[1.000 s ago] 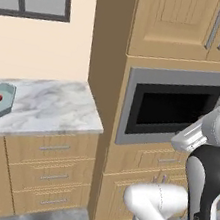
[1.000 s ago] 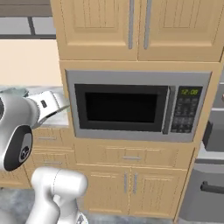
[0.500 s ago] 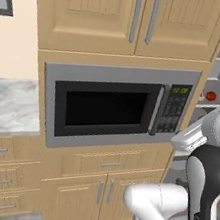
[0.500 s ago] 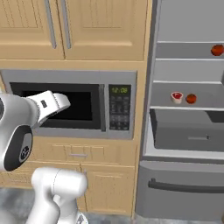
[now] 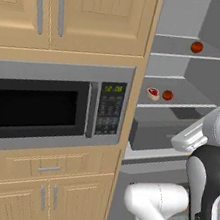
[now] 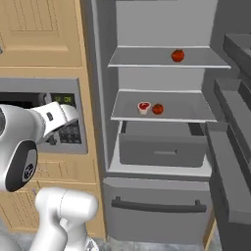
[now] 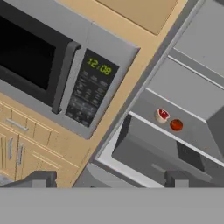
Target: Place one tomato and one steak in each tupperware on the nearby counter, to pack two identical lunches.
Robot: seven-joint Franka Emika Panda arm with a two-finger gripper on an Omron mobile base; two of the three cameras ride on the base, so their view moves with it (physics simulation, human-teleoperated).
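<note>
Now the base has swung from the counter past the microwave to the open fridge, fingers spread wide and empty, a steak and tomato close together on the shelf well ahead, ready for fetching.

You have one small glossy red-orange round tomato alone on the upper grey shelf of the open fridge. On the shelf below, a second identical tomato sits just beside a small pink-red raw steak with a white fat rim, the steak on its left.
</note>
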